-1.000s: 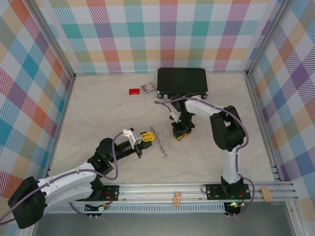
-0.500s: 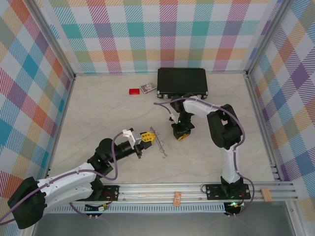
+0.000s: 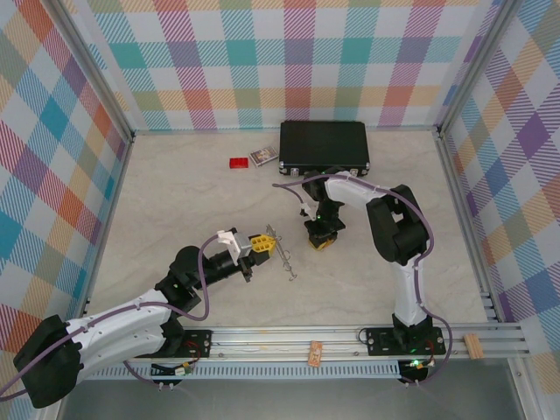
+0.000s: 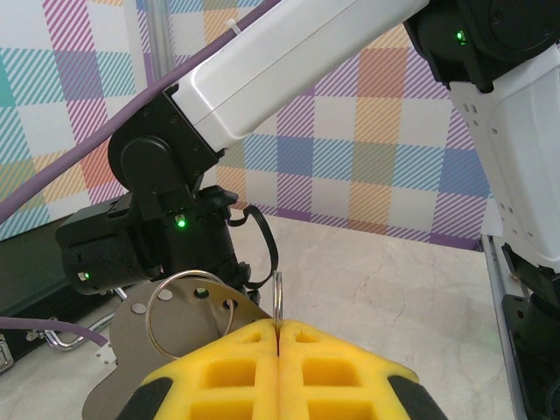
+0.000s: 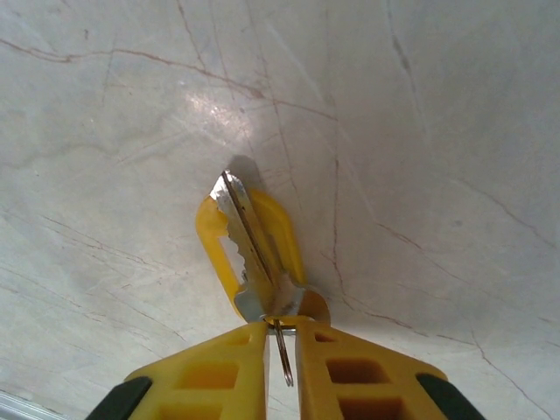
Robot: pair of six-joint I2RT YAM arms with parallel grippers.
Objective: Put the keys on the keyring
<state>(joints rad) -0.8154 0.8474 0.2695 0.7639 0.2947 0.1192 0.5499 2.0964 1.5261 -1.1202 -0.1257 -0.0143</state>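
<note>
Grey metal keyring (image 4: 277,302): secured. My left claw (image 4: 278,331) is pressed fully together on its wire, which stands edge-on out of the seam between the yellow pads. A second wire loop (image 4: 188,274) and a flat grey plate (image 4: 122,350) hang just left of it in the left wrist view. Seen from above, this claw (image 3: 262,245) holds the keyring (image 3: 283,256) off the table (image 3: 175,201), just left of centre.

Item two, the keys (image 5: 254,254): not on the keyring. They lie on the table right of centre, a toothed silver blade against a yellow piece, tips pointing away from my right claw (image 5: 282,331). A small wire ring (image 5: 284,354) at their head sits in the slit between that claw's pads. The jaws stand nearly together with a narrow gap showing; whether the pads bear on that ring I cannot tell. From above, the right claw (image 3: 322,238) points straight down at the table, near the left claw but apart from it.

Assessment: holding the ring is done; key pickup is in hand and unconfirmed. Outstanding, in my judgement: lift the keys, carry them left to the keyring, thread them on. Nothing is threaded yet.
</note>
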